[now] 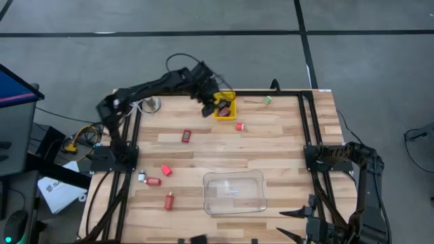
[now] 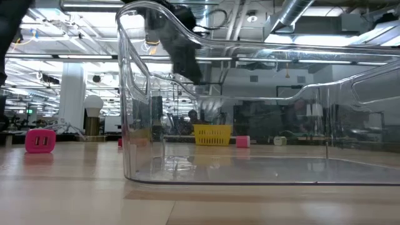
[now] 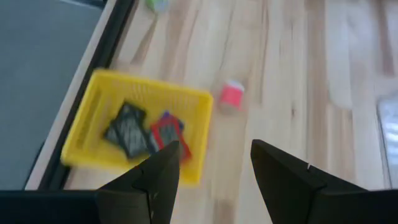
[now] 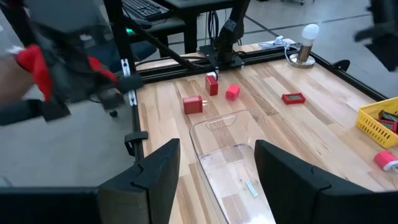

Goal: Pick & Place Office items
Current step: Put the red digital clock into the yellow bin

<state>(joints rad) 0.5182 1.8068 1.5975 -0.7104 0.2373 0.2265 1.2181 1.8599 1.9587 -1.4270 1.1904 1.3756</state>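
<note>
My left gripper (image 3: 214, 149) hangs open above the table beside the yellow basket (image 3: 143, 127), at the far edge (image 1: 209, 107), and holds nothing. In the basket lie black pieces (image 3: 126, 130) and a red and blue piece (image 3: 166, 130). A red piece (image 3: 232, 95) stands on the wood just to the right of the basket (image 1: 240, 126). Several more red pieces lie on the table's left half (image 1: 186, 136) (image 1: 165, 170) (image 1: 169, 200). A green piece (image 1: 268, 99) rests near the far edge. My right gripper (image 4: 216, 146) waits open at the near right corner (image 1: 293, 224).
A clear plastic tray (image 1: 234, 192) sits at the near middle of the table and fills the low view (image 2: 250, 125). A white bulb with a cord (image 1: 152, 104) stands at the far left. Black frame rails (image 1: 306, 129) run along both sides.
</note>
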